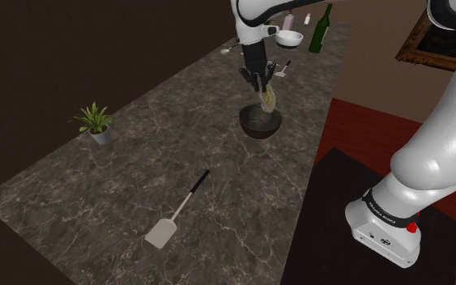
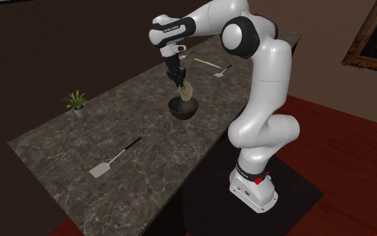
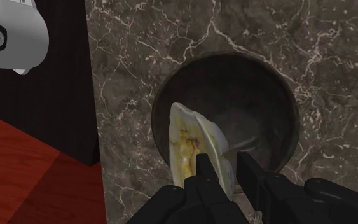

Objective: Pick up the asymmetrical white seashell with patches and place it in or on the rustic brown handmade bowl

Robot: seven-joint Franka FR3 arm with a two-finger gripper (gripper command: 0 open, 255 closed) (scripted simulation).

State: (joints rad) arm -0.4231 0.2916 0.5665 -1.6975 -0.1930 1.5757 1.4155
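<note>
A pale, yellow-patched seashell [image 3: 193, 140] hangs clasped between the fingers of my black gripper [image 3: 222, 170]. It is held just above a dark brown round bowl [image 3: 279, 102] that stands on the marble counter. In the shoulder view the seashell [image 1: 269, 99] hangs under the gripper [image 1: 262, 83], directly over the bowl [image 1: 260, 124]. In the second exterior view the seashell [image 2: 186, 89] sits right above the bowl [image 2: 183, 108], below the gripper [image 2: 178, 79].
A spatula [image 1: 174, 214] lies on the dark marble counter [image 1: 137, 186] near its front end. A small potted plant [image 1: 96, 121] stands at the far edge. A green bottle [image 1: 321, 31], a white bowl [image 1: 289, 37] and small utensils crowd the counter's far end.
</note>
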